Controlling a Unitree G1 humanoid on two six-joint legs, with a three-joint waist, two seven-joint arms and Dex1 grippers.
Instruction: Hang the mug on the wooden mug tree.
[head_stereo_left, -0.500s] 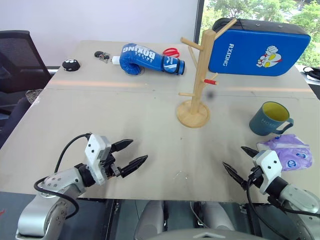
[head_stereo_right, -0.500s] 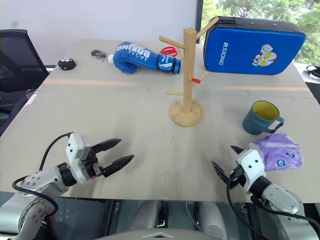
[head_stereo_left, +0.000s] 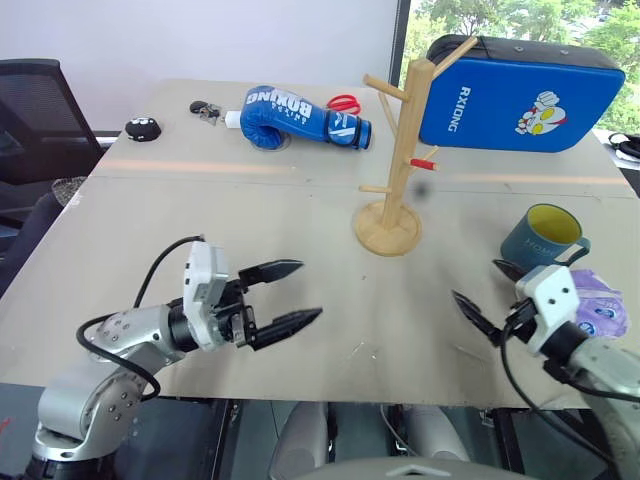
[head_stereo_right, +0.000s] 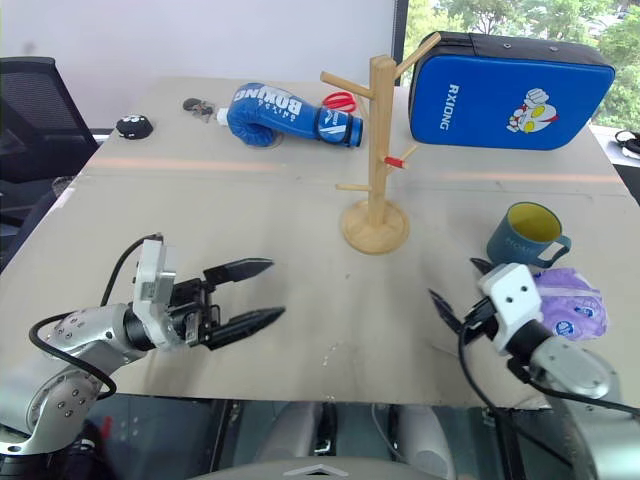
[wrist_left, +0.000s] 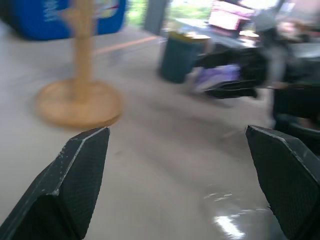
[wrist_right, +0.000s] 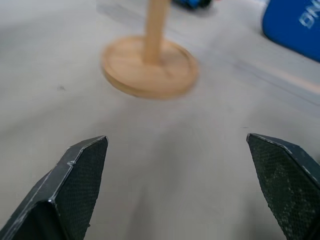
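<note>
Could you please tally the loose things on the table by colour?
Blue: 3 - boxing glove, kick pad, mug
Wood: 1 - mug tree
Purple: 1 - packet
Red: 1 - scissors
Black: 2 - round thing, key bunch
Total: 8

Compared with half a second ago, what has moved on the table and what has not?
The left hand has swung toward the table's middle, and the right hand has moved forward toward the mug. Both hands are open and empty, as before. The mug, the wooden mug tree, the boxing glove and the blue pad stayed in place.
</note>
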